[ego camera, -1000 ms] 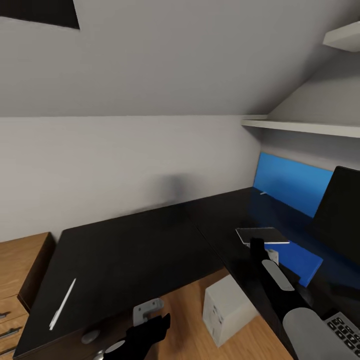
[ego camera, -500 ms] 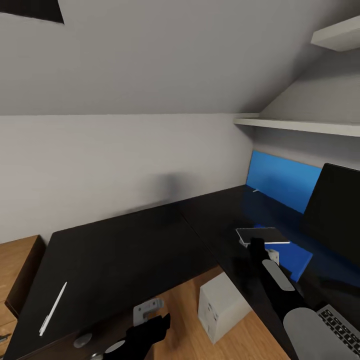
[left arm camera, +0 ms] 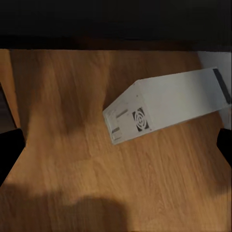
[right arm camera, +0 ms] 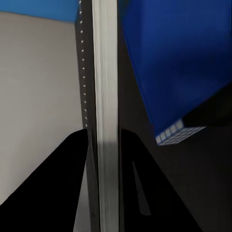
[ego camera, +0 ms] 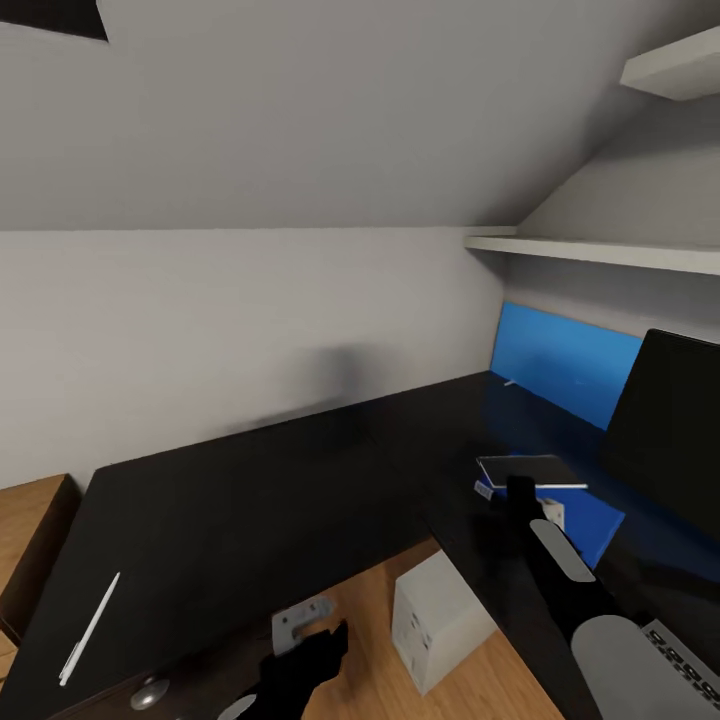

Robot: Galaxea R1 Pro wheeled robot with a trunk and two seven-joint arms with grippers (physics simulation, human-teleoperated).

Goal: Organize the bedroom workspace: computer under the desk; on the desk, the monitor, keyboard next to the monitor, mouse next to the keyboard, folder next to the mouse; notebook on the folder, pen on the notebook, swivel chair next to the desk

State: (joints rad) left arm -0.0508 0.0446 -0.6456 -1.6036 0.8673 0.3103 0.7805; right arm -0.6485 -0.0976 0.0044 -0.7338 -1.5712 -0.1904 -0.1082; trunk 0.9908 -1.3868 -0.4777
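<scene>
Blue marks the goal: the folder (ego camera: 575, 515) lies flat on the black desk (ego camera: 260, 500) at the right, in front of the monitor (ego camera: 670, 420). The right gripper (ego camera: 520, 490) pinches the spiral notebook (ego camera: 530, 470) by its near edge, fingers pressed against both covers, and holds it level above the folder's left end; the right wrist view looks along the notebook's (right arm camera: 104, 96) thin page edge with the folder (right arm camera: 174, 63) just beyond it. The folder therefore sits slightly right of and below the notebook, so lowering there should stack it. The pen (ego camera: 88, 628) lies far left, nearer the left gripper (ego camera: 300, 665), whose jaw state I cannot tell. The white computer (ego camera: 435, 620) lies on the floor under the desk.
</scene>
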